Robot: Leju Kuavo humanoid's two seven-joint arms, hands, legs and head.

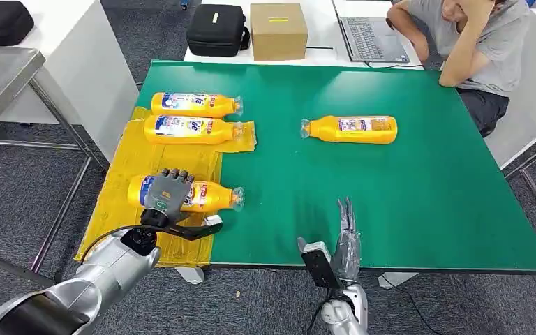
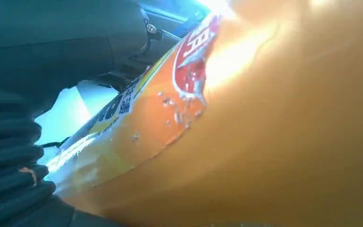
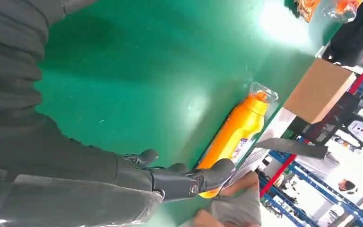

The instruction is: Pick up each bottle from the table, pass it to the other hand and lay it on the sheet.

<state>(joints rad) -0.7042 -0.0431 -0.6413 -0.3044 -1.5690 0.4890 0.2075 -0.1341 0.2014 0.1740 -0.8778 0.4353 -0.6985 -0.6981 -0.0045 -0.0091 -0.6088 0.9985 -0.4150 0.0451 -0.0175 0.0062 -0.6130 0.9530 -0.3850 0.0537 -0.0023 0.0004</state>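
While the left robot hand [image 1: 169, 196] clasps a smooth, rigid bottle [image 1: 213, 195] lying on the yellow sheet [image 1: 122, 202], the right robot hand [image 1: 347, 237] hovers open-fingered; grasp mid-body, since the surface looks slippery.

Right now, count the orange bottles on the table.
4. Two lie at the yellow sheet's far end, one on its near part under the left hand, one on the bare green mat.
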